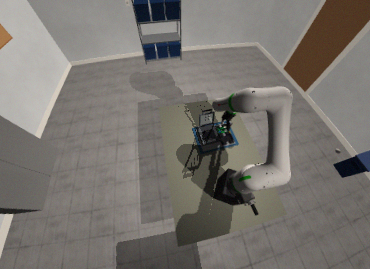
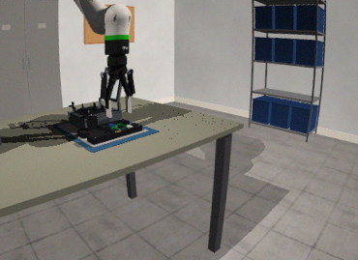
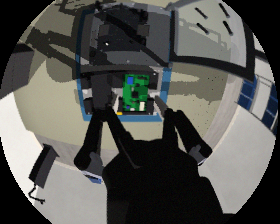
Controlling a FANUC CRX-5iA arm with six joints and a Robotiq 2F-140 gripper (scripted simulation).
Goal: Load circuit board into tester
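The green circuit board (image 3: 135,95) lies face up in a pocket of the black tray (image 2: 110,130) on the blue mat; it also shows in the exterior view (image 2: 117,127). The dark tester (image 2: 87,117) stands just behind the tray with its grey lid (image 1: 206,118) swung open and upright. My gripper (image 2: 116,110) hangs above the tray, fingers pointing down and partly open with nothing between them. In the wrist view the gripper (image 3: 139,136) has its two fingers to either side of the board, well above it.
The blue mat (image 2: 108,137) lies near the table's far side. A blue-bin shelf (image 2: 285,63) stands by the far wall. The arm's base (image 1: 235,185) sits on the table's other end. A grey cabinet (image 2: 29,51) stands behind the table.
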